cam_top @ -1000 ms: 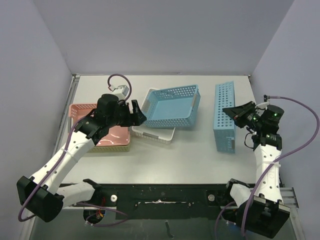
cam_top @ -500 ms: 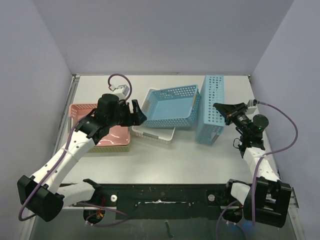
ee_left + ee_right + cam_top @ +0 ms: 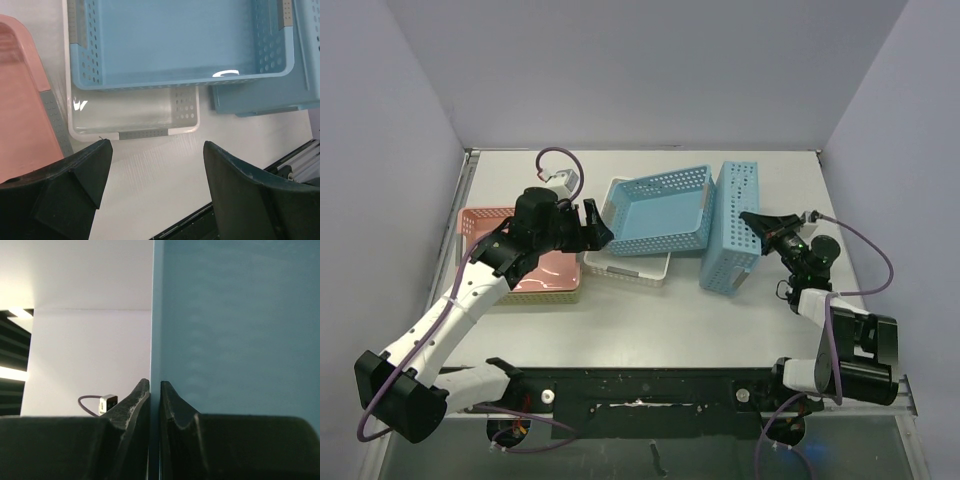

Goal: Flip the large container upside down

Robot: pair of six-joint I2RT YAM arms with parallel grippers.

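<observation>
Pale-blue and perforated, the large rectangular plastic container [image 3: 730, 225] stood tipped on 1 long side at the right of the grey worktop [image 3: 650, 310]. It was touching or just beside a smaller blue perforated basket [image 3: 660, 212]. The right gripper [image 3: 752, 222] was clamped on its upper edge, and the right wrist view showed both fingers pressed together on a thin blue wall [image 3: 225, 330]. Which way the open mouth faced could not be told.

The left gripper [image 3: 592, 225] hung with its fingers wide apart and holding nothing. It was above the white slotted basket [image 3: 132, 117] on which the smaller blue one rested, with a pink plastic tray [image 3: 535, 270] at its left.

The flip looked about half done, with the container on edge rather than inverted. The next move appeared to call for letting go of it on its long side. That would likely mean opening the right fingers and minding the basket crowding its left side, with the container still on edge.
</observation>
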